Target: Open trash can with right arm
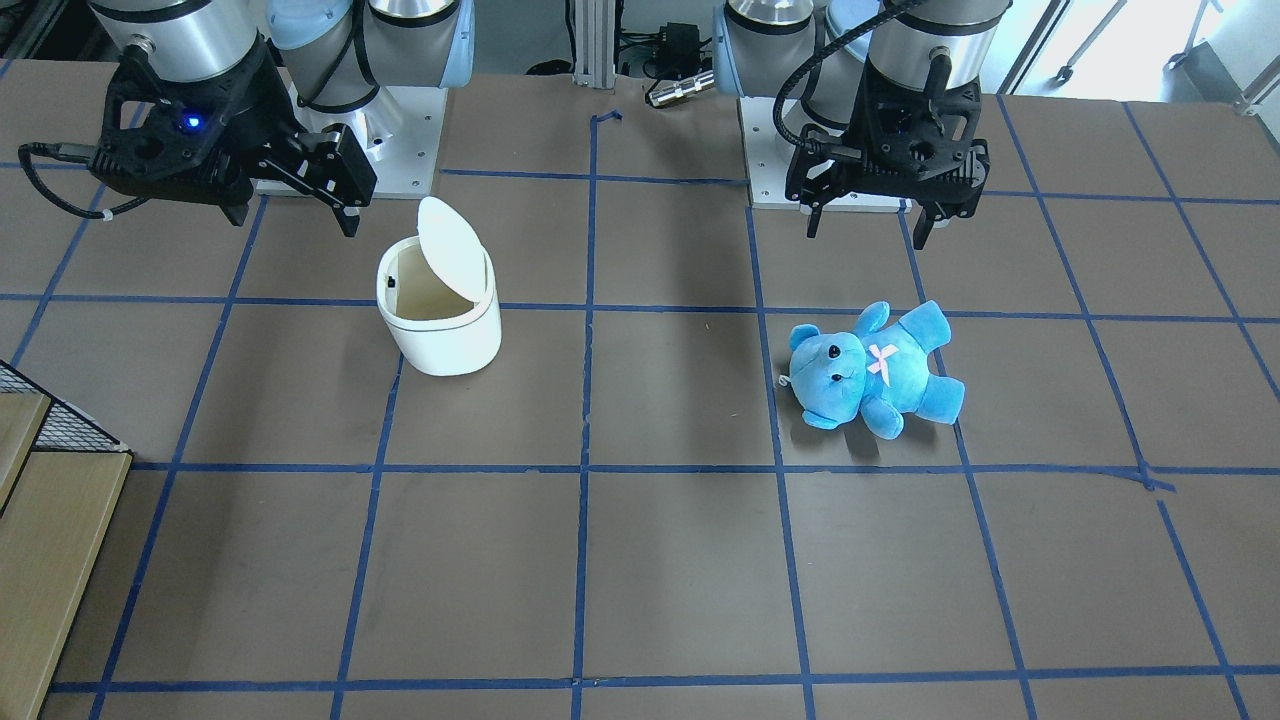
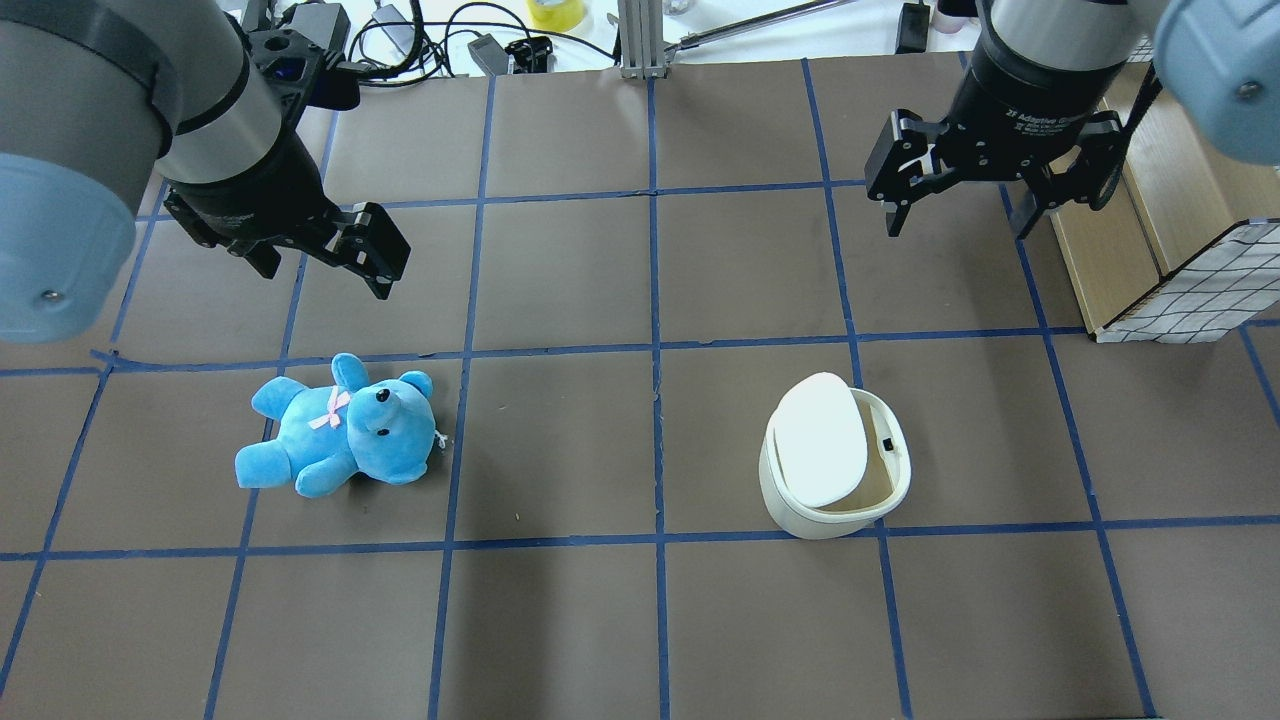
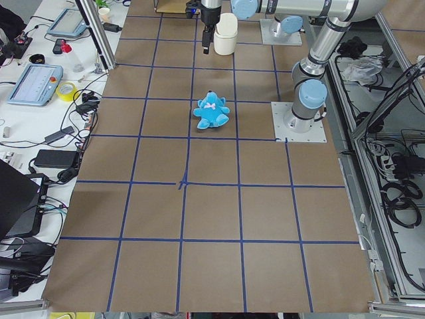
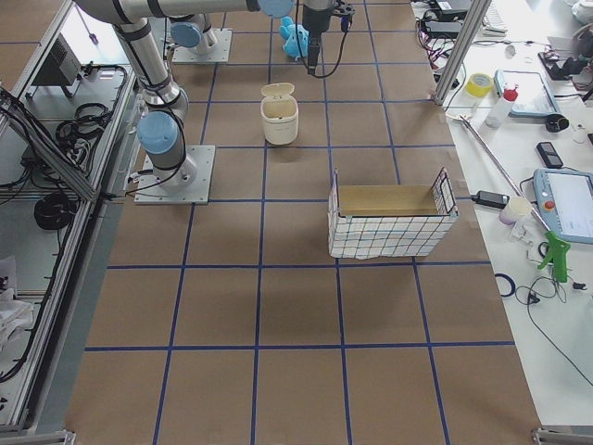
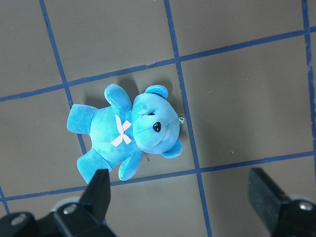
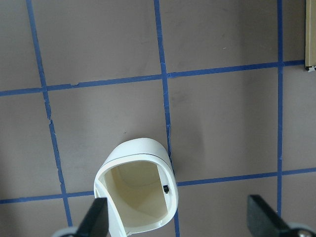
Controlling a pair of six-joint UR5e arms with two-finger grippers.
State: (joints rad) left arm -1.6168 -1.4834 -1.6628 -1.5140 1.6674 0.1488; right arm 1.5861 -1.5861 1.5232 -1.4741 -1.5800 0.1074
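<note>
The white trash can [image 1: 440, 345] stands on the table with its flip lid [image 2: 820, 440] tilted up, so the beige inside shows. It also shows in the right wrist view [image 6: 133, 150], low and left of centre, and in the exterior right view [image 4: 279, 113]. My right gripper [image 2: 955, 215], on the arm with the blue light, is open and empty. It hovers above the table beside the can without touching it, as the front-facing view [image 1: 295, 215] and its own wrist view [image 6: 177, 212] show. My left gripper [image 2: 325, 275] is open and empty above a blue teddy bear [image 2: 340, 430].
The teddy bear [image 5: 128, 133] lies on its back on the robot's left side of the table. A wire-mesh basket with cardboard inside [image 4: 389, 218] [image 2: 1180, 290] stands on the robot's right, past the can. Blue tape lines grid the brown tabletop.
</note>
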